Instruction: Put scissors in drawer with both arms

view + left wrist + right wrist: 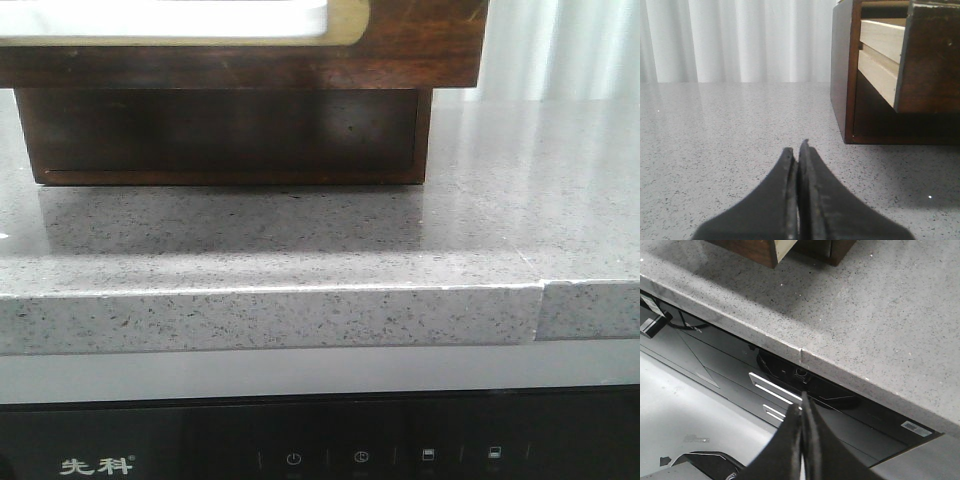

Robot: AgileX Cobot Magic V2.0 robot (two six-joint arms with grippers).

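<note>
Looking over a grey speckled stone countertop, glossy, with a seam in its front edge toward the right. Below the edge sits a black appliance panel with white icons and Chinese characters.

The dark brown glossy wooden drawer with the beige-rimmed white panel is pulled out, overhanging the counter at the top of the front view. Under it is the lower body of the dark wooden chest, standing on the counter. My left wrist view shows the drawer's pale wood side sticking out of the chest.

My left gripper has both black fingers pressed together, nothing between them, low over bare counter, well apart from the chest. My right gripper is likewise closed and empty, out past the counter's front edge above grey floor.

White curtains hang behind the counter.

Scissors: not visible in any view.
</note>
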